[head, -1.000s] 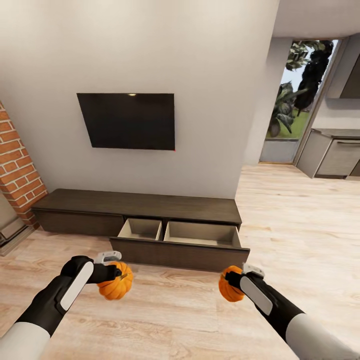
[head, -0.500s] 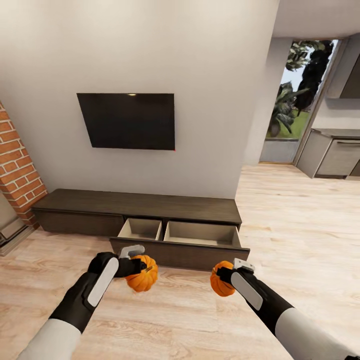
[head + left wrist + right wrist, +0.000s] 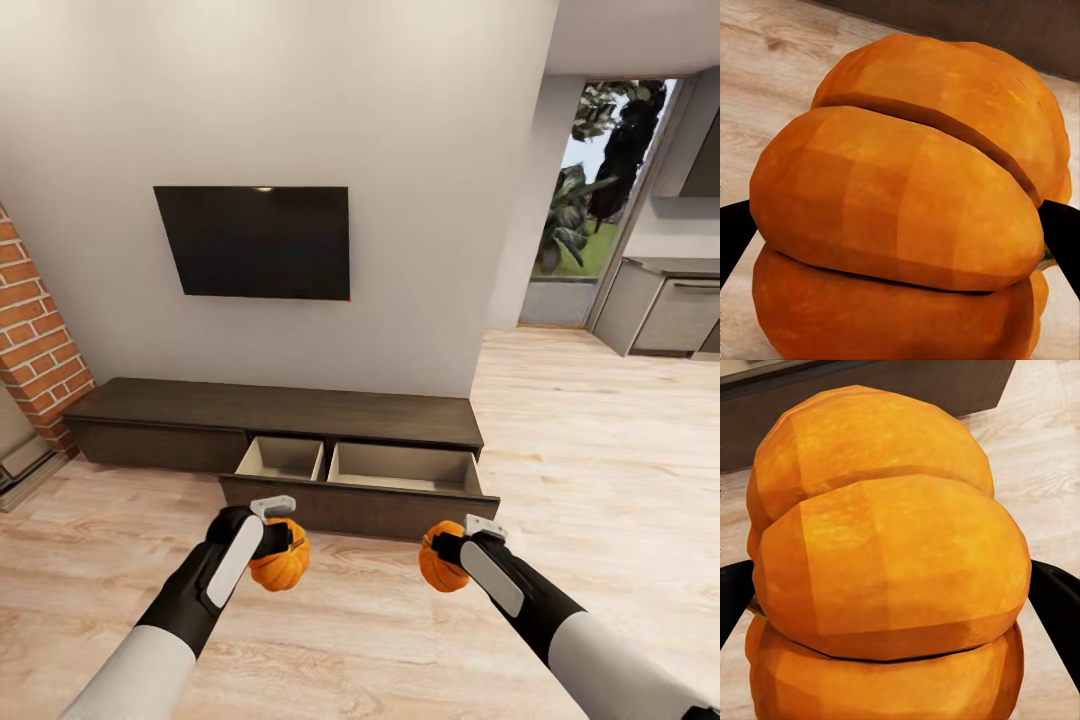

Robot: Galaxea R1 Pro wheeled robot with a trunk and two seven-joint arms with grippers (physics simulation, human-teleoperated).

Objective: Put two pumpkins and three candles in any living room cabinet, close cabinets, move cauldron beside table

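Note:
My left gripper (image 3: pixel 272 545) is shut on an orange ribbed pumpkin (image 3: pixel 279 566), held above the floor just in front of the cabinet (image 3: pixel 280 410). My right gripper (image 3: pixel 452 556) is shut on the second pumpkin (image 3: pixel 441 567) at about the same height, further right. Up close, the left pumpkin (image 3: pixel 907 217) and the right pumpkin (image 3: pixel 885 577) each sit between dark fingers. The long low dark brown cabinet stands against the white wall with a wide drawer (image 3: pixel 402 470) and a narrower one (image 3: pixel 281 459) pulled open, their beige insides bare. Candles, cauldron and table are out of view.
A black TV (image 3: pixel 254 242) hangs above the cabinet. A brick fireplace (image 3: pixel 35 350) stands at the left. At the right, light wood floor (image 3: pixel 600 450) runs to a window and grey kitchen units (image 3: pixel 670 310).
Both arms have moved inward and forward towards the open drawers, each carrying its pumpkin. The left arm moved further, to the right; the camera has stayed still.

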